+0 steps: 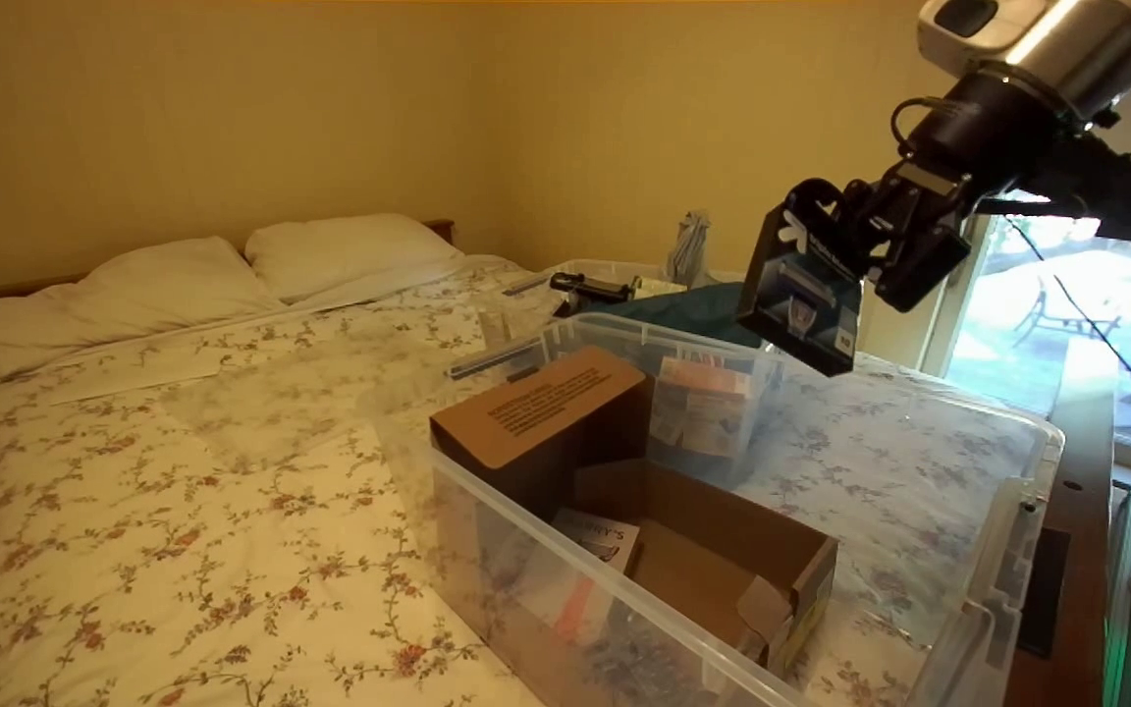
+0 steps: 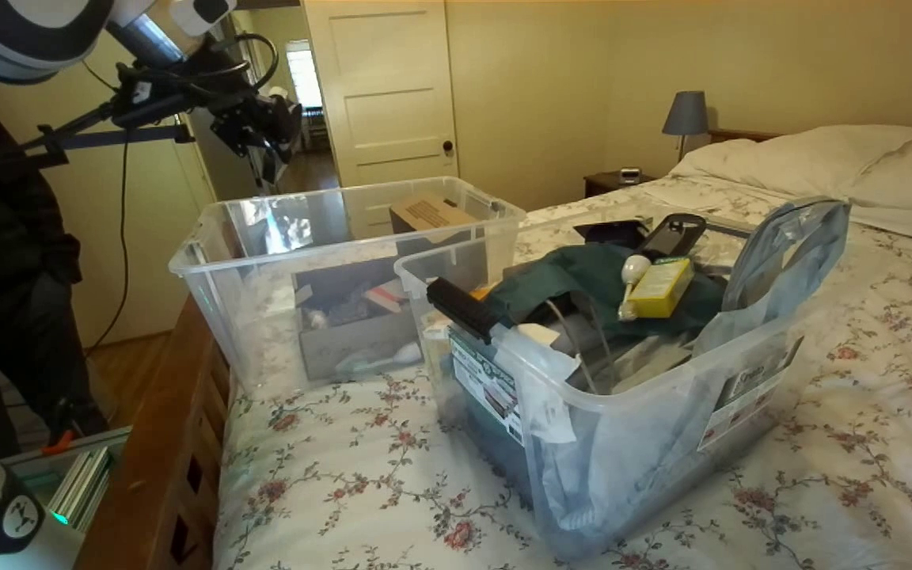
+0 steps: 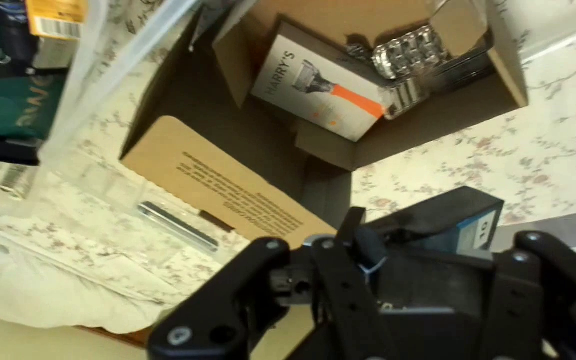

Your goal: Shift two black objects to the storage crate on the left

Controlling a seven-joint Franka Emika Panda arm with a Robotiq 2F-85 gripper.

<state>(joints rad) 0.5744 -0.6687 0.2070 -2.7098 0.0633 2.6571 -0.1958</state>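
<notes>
My gripper (image 1: pixel 865 236) is shut on a black box (image 1: pixel 801 304) printed with a razor cartridge and holds it tilted in the air above the storage crate (image 1: pixel 624 589). In an exterior view the gripper (image 2: pixel 270 146) is high over the crate (image 2: pixel 345 252), and the held box is hard to make out there. In the wrist view the box (image 3: pixel 443 215) sticks out past the fingers and shows a "10" label. Another black item (image 1: pixel 593 288) lies on the smaller bin's contents. Several dark things show there in an exterior view, including a black handled item (image 2: pixel 674 236); I cannot tell which is the second object.
An open cardboard box (image 1: pixel 536 403) stands in the crate with a white Harry's pack (image 3: pixel 320 82) inside. The smaller clear bin (image 2: pixel 614 404) beside it holds teal cloth (image 2: pixel 575 273), a yellow pack (image 2: pixel 660 286) and a grey bag (image 2: pixel 780 253). Both bins stand on the bed.
</notes>
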